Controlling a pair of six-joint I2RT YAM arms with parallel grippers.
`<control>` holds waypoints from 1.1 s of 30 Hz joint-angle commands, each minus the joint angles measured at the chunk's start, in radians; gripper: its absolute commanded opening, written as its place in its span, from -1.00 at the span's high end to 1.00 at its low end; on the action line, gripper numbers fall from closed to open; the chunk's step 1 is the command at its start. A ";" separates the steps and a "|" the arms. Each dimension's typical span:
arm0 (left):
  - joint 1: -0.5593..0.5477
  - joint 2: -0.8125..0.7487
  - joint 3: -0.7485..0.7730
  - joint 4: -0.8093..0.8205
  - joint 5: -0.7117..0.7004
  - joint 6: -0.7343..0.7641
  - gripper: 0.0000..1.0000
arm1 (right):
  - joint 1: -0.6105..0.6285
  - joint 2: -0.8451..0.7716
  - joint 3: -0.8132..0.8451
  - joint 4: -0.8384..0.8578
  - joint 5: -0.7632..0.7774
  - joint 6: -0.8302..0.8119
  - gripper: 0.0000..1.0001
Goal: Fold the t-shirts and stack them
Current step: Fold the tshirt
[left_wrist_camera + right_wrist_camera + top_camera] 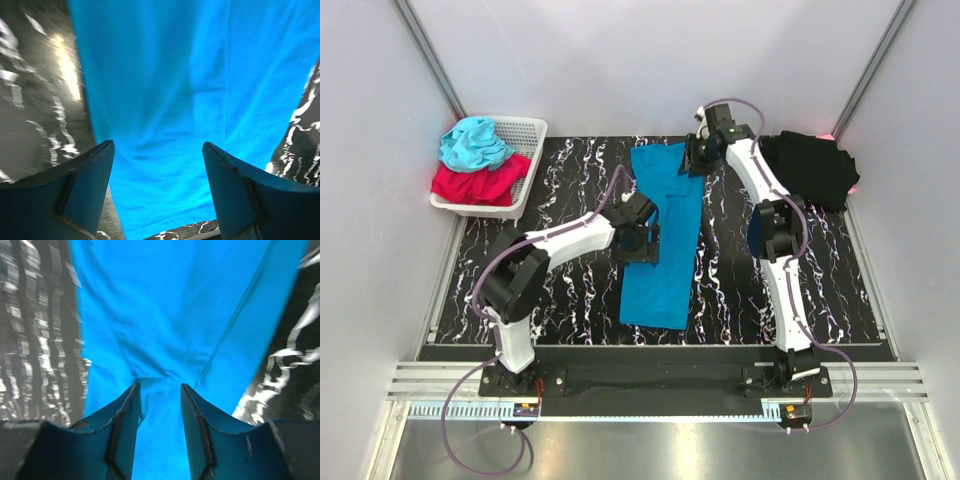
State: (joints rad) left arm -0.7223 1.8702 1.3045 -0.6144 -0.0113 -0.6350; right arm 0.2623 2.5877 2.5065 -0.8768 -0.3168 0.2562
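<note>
The left gripper point(157, 192) has its jaws spread wide over the blue t-shirt point(663, 235), cloth lying slack between them. The right gripper point(160, 412) is part open above the same shirt at its far end. It looks light, limp and likely to sag; edges and corners suit gripping best. A black t-shirt point(810, 168) lies beyond on the marbled bench point(570, 180), a basket point(525, 135) far left.

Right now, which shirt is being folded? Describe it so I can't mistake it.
On the black marbled table, look at the centre between the two arms. The blue t-shirt lies there as a long narrow strip, unlike the black t-shirt heaped far right.
</note>
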 commanded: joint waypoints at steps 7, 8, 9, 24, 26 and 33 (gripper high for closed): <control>0.021 -0.273 -0.050 0.054 -0.082 0.041 -0.57 | -0.002 -0.318 -0.164 0.038 0.189 -0.025 0.10; 0.023 -0.287 -0.088 0.056 -0.084 0.037 -0.58 | 0.009 -0.351 -0.273 0.038 0.229 -0.015 0.11; 0.026 -0.310 -0.109 0.068 -0.085 0.034 -0.58 | 0.017 -0.388 -0.340 0.039 0.267 -0.011 0.11; 0.127 -0.474 -0.519 0.384 0.195 -0.104 -0.58 | 0.117 -1.408 -1.503 0.242 0.298 0.259 0.05; 0.127 -0.482 -0.539 0.396 0.223 -0.114 -0.58 | 0.143 -1.492 -1.573 0.210 0.289 0.287 0.06; 0.127 -0.542 -0.610 0.406 0.234 -0.137 -0.58 | 0.308 -1.485 -1.732 0.141 0.373 0.431 0.12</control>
State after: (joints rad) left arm -0.5945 1.3769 0.7170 -0.2523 0.1944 -0.7506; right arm 0.4973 1.0454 0.8291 -0.6956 -0.0021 0.5838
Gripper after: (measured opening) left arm 0.786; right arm 0.447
